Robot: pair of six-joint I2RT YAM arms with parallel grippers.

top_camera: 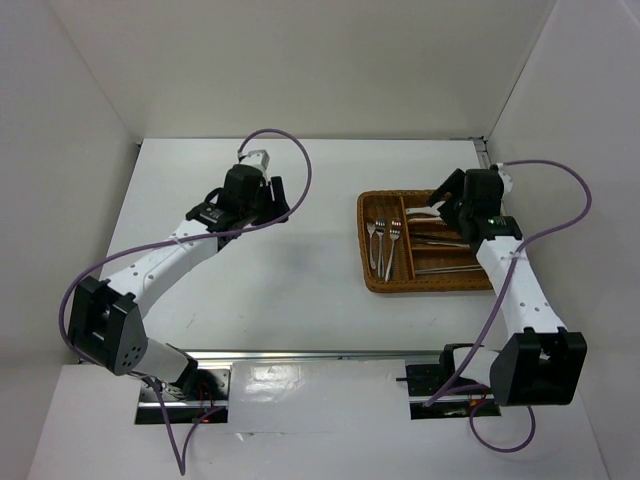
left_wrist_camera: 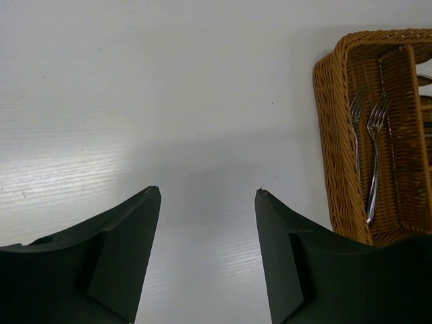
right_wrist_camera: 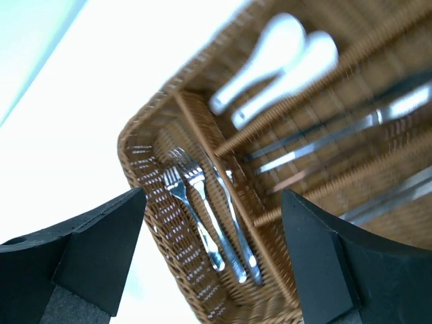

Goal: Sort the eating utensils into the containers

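Tray (top_camera: pixel 430 286): woven brown wicker, rectangular, seen right of centre.
Forks (top_camera: pixel 385 245): shiny metal, laid in the left compartment.
Spoons (right_wrist_camera: pixel 277 61): smooth white, rounded, upper compartment.
Left gripper (left_wrist_camera: pixel 208 192): released, nothing held.
Right gripper (right_wrist_camera: pixel 212 194): released, nothing held.

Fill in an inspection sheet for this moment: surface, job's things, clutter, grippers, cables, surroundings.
Surface: white table, wicker tray on its right half.
Job's things: forks in the tray's left compartment; white spoons and sticks in separate compartments.
Clutter: nothing seen.
Grippers: left gripper open, empty, over the table left of the tray; right gripper open, empty, above the tray.
Cables: purple cables loop off both arms, not touching the tray.
Surroundings: white walls on three sides.
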